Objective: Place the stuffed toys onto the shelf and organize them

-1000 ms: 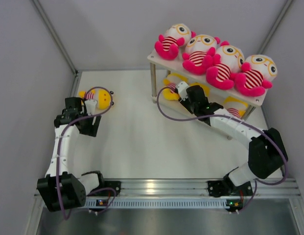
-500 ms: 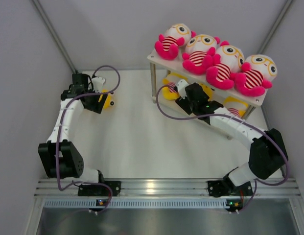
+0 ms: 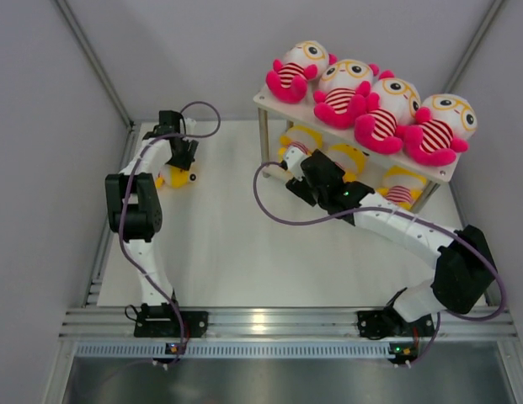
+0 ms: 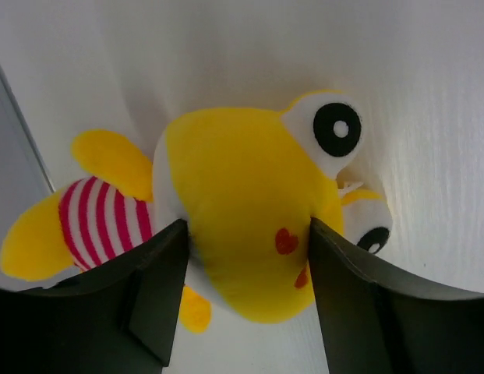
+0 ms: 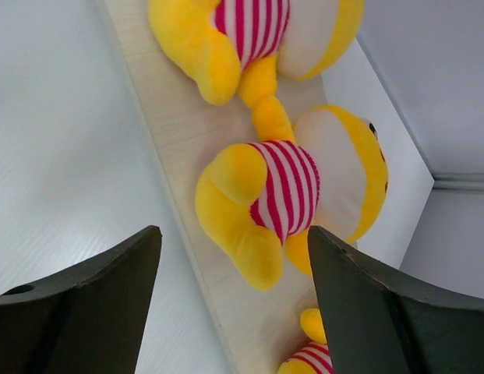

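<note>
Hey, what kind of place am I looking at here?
Probably a robot lab test cell: plain white panel walls enclose the table, an aluminium rail carries the left arm and right arm, and the shelf holds matching stuffed toys.

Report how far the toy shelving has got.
Done: four pink dolls fill the top tier of the shelf; three yellow dolls sit on the lower one. In hand: the left gripper straddles the head of the last yellow doll on the table, grip unclear. The right gripper is open, empty. Left: shelve that doll.
</note>
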